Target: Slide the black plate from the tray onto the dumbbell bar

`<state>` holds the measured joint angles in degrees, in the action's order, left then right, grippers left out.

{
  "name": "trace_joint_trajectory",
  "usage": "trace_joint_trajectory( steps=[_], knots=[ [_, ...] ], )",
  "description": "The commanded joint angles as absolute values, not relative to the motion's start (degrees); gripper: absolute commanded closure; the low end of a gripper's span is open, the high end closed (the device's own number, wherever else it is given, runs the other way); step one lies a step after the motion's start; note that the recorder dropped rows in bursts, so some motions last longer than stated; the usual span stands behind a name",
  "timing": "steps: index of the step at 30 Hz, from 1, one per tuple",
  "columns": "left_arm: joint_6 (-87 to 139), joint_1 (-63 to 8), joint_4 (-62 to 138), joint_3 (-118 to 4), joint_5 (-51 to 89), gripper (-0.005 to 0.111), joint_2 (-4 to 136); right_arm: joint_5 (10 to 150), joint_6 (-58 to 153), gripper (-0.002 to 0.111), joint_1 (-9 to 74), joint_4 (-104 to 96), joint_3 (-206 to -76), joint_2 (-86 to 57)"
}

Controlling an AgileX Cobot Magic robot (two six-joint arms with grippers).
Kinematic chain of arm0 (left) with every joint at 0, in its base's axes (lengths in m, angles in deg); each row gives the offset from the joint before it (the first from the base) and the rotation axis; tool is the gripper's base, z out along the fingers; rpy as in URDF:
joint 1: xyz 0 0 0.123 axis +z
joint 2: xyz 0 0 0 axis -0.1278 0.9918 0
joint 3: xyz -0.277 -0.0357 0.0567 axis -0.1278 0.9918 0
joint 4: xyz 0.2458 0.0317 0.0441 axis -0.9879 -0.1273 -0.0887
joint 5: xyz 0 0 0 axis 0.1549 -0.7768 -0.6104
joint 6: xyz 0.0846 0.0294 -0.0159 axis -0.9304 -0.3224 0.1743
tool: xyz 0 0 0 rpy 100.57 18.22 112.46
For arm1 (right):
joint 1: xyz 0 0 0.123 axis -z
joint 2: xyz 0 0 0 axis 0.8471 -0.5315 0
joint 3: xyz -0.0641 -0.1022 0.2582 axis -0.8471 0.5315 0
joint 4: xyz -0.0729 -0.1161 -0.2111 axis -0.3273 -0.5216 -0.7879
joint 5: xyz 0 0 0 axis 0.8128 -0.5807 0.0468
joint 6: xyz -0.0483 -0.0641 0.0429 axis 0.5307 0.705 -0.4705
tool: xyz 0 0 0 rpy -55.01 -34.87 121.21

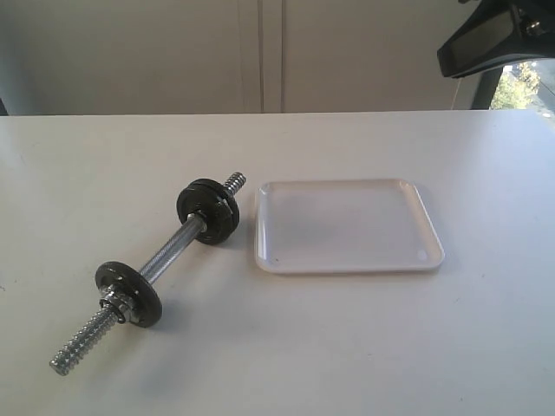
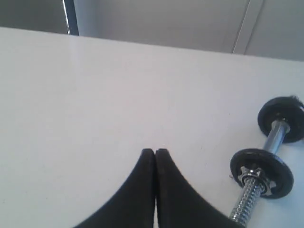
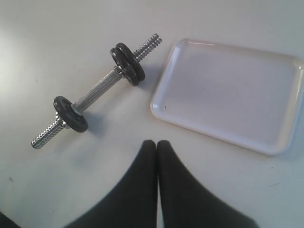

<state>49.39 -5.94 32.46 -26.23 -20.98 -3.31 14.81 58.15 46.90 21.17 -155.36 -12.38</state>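
Observation:
The dumbbell bar [image 1: 169, 251] lies slantwise on the white table, left of the tray [image 1: 347, 227]. The tray holds nothing. Two black plates [image 3: 126, 64] sit side by side on the bar's end nearest the tray, seen in the exterior view as one dark disc [image 1: 208, 211]. A third black plate [image 1: 128, 293] sits near the other end, with a collar nut [image 2: 251, 173] against it. My left gripper [image 2: 155, 151] is shut and empty over bare table, apart from the bar [image 2: 275, 137]. My right gripper [image 3: 156, 142] is shut and empty, high above the table in front of the tray [image 3: 228, 90].
My dark right gripper hangs at the exterior view's top right. A pale wall stands behind the table's far edge [image 1: 260, 113]. Only the right gripper's fingers show in the exterior view.

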Motion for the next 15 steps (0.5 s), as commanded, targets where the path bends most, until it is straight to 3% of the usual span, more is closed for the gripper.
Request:
trace_joint_trajectory(
  steps=[1,9,15],
  knots=[
    [49.67,-5.78,33.74,-21.23,-20.86,0.107,-3.70,15.22,58.30,0.108,47.09,21.09,-155.12,-11.98],
    [38.39,-5.78,34.80,-8.57,3.20,0.107,-3.70,15.22,58.30,0.108,47.09,21.09,-155.12,-11.98],
    [34.26,-5.78,35.25,0.36,7.98,0.107,-3.70,15.22,58.30,0.108,47.09,21.09,-155.12,-11.98]
  ],
)
